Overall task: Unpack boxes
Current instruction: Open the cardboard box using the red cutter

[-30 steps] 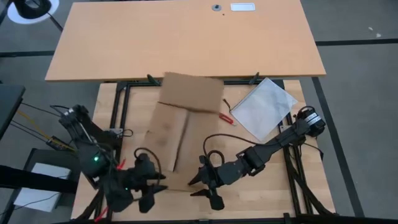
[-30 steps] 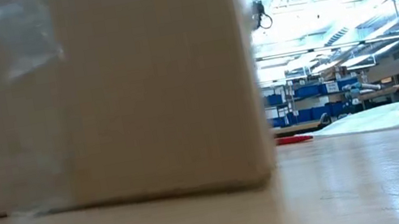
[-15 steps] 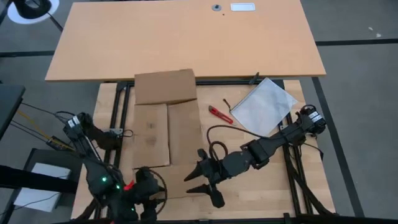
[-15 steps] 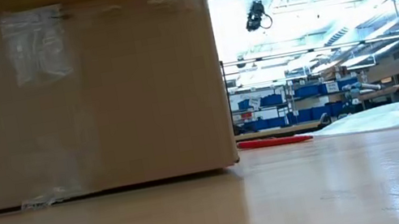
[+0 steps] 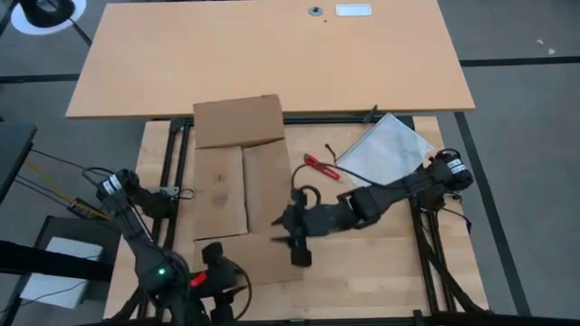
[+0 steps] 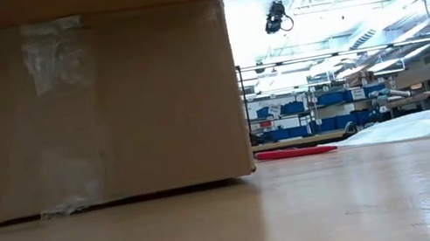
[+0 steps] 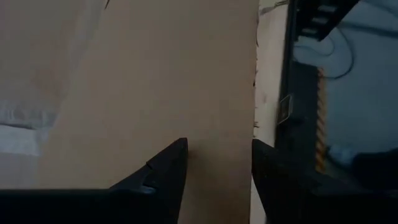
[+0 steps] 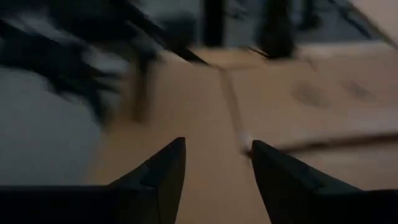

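step: flap-opening, early | carton mid worktop, top flaps down, far flap out | R claw apart, empty, at R flap edge | L claw apart, empty, near corner | next: hook flap edge, lift

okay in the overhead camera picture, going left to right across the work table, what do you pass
Left pincer → cardboard box → right pincer → red-handled cutter → clear plastic bag.
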{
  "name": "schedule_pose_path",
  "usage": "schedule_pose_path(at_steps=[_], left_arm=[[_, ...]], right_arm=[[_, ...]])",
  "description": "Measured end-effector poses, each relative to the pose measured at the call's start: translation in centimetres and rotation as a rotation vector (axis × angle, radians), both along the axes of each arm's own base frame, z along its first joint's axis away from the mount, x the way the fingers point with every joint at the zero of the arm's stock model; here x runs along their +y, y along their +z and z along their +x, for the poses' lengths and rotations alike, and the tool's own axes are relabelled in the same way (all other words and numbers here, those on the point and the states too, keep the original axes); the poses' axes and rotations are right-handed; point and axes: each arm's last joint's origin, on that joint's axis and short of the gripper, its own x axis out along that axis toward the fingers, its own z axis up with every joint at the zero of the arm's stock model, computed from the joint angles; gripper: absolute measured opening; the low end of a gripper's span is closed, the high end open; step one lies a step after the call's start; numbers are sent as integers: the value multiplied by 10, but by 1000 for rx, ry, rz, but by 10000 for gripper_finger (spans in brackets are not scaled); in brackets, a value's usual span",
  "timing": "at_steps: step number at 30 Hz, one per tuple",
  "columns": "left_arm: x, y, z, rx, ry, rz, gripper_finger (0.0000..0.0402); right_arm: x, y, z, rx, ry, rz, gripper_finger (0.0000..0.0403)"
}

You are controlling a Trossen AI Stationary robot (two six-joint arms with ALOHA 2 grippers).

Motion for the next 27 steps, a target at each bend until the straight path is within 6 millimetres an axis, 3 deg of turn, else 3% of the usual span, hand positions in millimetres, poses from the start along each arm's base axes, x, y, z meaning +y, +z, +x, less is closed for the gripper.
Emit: schedule_pose_path(at_steps=[9,15,19,23,27], left_arm=[[-11,-43,13,123,14,179,181],[-17,-82,28,217,32,287,181],[-16,-101,35,310,39,309,181],[-11,-87,36,357,44,271,181],[-5,-33,31,228,51,223,181]], right_arm=[[-44,-45,4,212,-124,-39,182],[-54,-80,0,311,-174,-18,176],[-53,-89,-2,332,-152,-13,173],[-53,-90,-3,334,-144,-11,170],[-52,-89,-2,320,-132,2,169]])
